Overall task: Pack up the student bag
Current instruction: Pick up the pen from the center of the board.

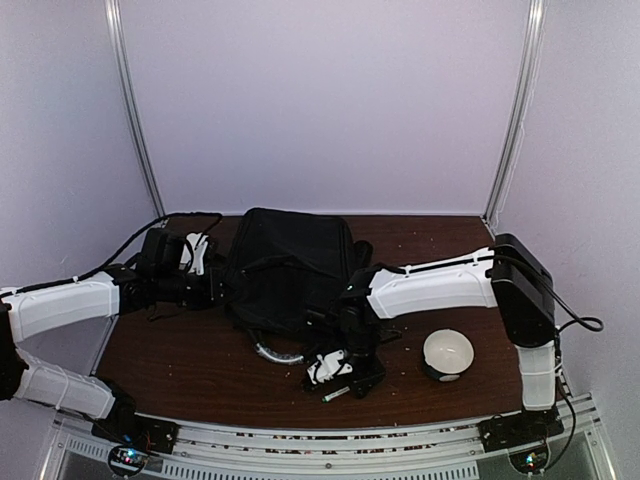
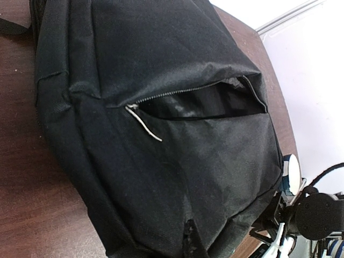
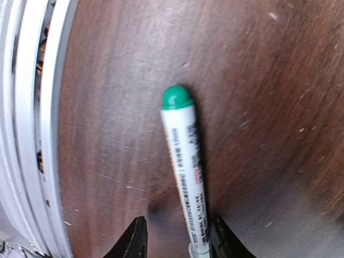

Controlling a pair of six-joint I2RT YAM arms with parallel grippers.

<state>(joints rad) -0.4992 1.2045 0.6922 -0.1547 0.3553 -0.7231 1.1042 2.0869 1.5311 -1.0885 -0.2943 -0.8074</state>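
Green-capped pen (image 3: 183, 161) lay between parted fingers of the lowered right pincer (image 3: 179, 226); left pincer (image 1: 214, 288), grip unreadable, reached beside the student bag (image 2: 161, 183), its pocket (image 2: 204, 103) unzipped.

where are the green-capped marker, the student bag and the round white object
green-capped marker (image 3: 185, 172): right wrist view, white barrel
student bag (image 2: 161, 48): left wrist view, front fabric
round white object (image 1: 447, 349): top external view, its top
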